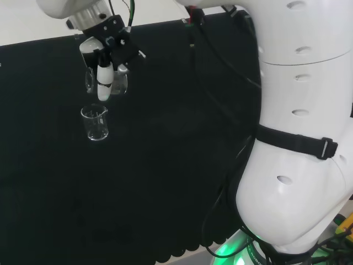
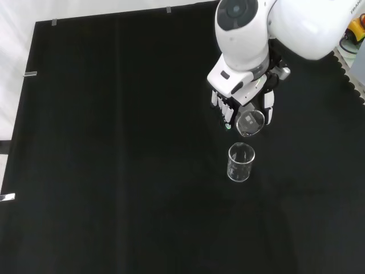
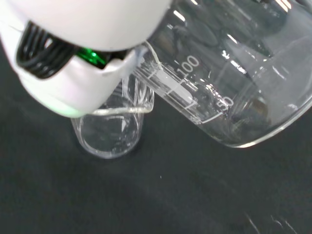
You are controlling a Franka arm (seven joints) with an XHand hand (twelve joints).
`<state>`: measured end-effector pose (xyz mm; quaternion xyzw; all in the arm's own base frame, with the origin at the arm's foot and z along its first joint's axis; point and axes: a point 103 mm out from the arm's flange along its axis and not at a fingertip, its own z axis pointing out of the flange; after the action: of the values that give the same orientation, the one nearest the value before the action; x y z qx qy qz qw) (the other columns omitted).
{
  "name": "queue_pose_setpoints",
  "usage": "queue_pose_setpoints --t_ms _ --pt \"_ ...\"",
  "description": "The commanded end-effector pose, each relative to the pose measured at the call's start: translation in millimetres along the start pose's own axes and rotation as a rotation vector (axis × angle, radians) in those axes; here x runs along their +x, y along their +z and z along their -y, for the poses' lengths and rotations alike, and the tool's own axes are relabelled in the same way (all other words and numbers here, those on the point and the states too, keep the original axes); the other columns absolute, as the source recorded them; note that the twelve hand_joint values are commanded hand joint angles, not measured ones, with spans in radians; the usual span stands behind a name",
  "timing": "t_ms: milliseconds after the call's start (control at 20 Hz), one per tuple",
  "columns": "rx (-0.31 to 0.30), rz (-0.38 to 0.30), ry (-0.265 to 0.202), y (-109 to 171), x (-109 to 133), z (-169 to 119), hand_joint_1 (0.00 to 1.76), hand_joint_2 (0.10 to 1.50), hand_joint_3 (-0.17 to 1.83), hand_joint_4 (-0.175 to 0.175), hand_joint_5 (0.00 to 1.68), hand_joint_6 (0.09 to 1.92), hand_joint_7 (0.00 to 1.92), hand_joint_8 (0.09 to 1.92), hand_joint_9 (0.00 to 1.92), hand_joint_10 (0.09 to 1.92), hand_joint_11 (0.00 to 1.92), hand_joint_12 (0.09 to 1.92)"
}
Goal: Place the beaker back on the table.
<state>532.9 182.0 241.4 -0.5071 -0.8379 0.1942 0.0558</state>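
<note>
My hand [image 1: 103, 65] [image 2: 239, 97] hangs above the cloth with its fingers curled round a clear glass beaker [image 1: 117, 84] [image 2: 250, 122] [image 3: 229, 83]. The held beaker is tilted, with its mouth turned toward the front camera, and it is off the cloth. A second, smaller clear beaker [image 1: 95, 122] [image 2: 240, 162] [image 3: 112, 129] stands upright on the black cloth just below the hand. In the wrist view a white part of the hand [image 3: 73, 58] covers the standing beaker's rim.
Black cloth [image 2: 114, 171] covers the bench. The arm's white links [image 1: 298, 132] rise at the right of the head view. Cables [image 1: 220, 61] run across the cloth toward the arm's base.
</note>
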Motion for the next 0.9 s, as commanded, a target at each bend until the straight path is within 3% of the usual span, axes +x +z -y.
queue_pose_setpoints --t_ms 50,350,900 --pt "-0.060 -0.077 -0.005 3 -21 13 1.43 0.64 0.59 -0.175 1.33 0.48 1.41 0.42 1.37 0.51 1.14 0.80" --pt "-0.108 -0.128 0.008 6 -15 5 1.43 0.64 0.59 -0.175 1.33 0.48 1.41 0.42 1.37 0.51 1.14 0.80" --pt "-0.179 -0.174 0.025 20 -29 7 1.43 0.64 0.59 -0.175 1.33 0.48 1.41 0.42 1.37 0.51 1.14 0.80"
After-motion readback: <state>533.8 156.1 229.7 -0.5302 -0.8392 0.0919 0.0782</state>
